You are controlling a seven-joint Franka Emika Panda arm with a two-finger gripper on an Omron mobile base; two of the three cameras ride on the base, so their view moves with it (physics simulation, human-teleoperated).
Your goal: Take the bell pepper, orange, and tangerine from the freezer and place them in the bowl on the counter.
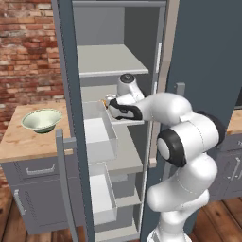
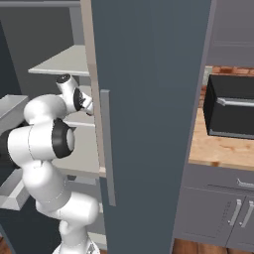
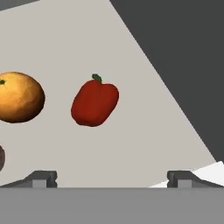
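The red bell pepper (image 3: 94, 103) lies on a pale grey shelf of the freezer (image 1: 71, 94), just ahead of my gripper (image 3: 112, 179) and slightly left of its centre. The gripper is open, its fingertips (image 3: 41, 178) wide apart with nothing between them. Left of the pepper lies a round orange-coloured fruit (image 3: 19, 97); whether it is the orange or the tangerine I cannot tell. A brownish round edge (image 3: 1, 157) peeks in at the far left. The pale greenish bowl (image 1: 41, 119) stands on the wooden counter (image 1: 23, 142), left of the freezer. My gripper (image 1: 111, 101) reaches into the freezer at mid height.
Translucent bins (image 1: 99, 137) jut out of the freezer below my hand, and a shelf (image 1: 111, 59) lies above it. The open freezer door (image 2: 149, 124) stands to the left of the arm. A black appliance (image 2: 230, 106) sits on the right-hand counter (image 2: 218, 149).
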